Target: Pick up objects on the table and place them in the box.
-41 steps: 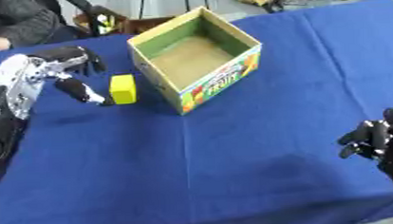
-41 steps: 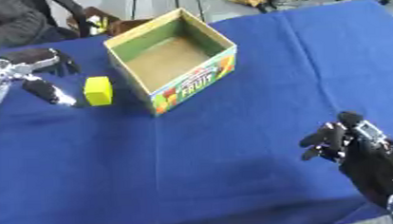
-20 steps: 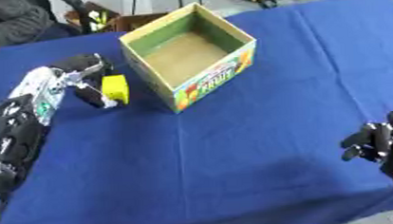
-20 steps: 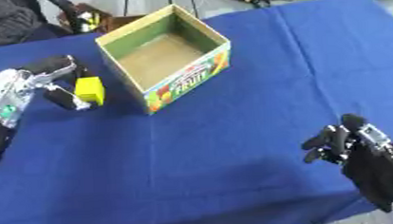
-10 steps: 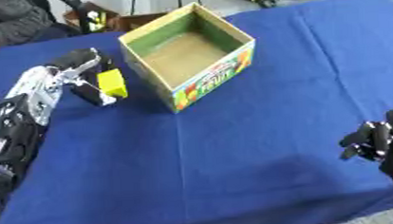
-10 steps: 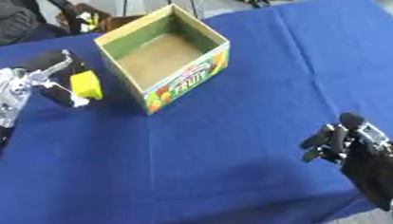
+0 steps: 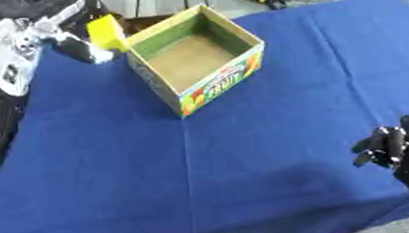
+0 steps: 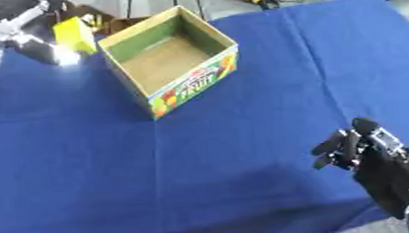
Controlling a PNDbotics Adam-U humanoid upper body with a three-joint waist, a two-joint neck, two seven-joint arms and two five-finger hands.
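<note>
While my left hand [image 7: 44, 34] pinches the yellow block [image 7: 107, 32] between thumb and fingers, I judge the task roughly halfway: the block is off the blue tablecloth [image 7: 244, 151] and held in the air just beside the left wall of the open cardboard fruit box [image 7: 197, 59], but not yet over it. The box's floor looks bare, so carrying across and letting go are what's left. I see no other loose object on the cloth. The block's long axis stands near upright, its top tipped slightly left. My right hand [image 8: 356, 149] idles at the lower right, fingers loosely curled, holding nothing.
</note>
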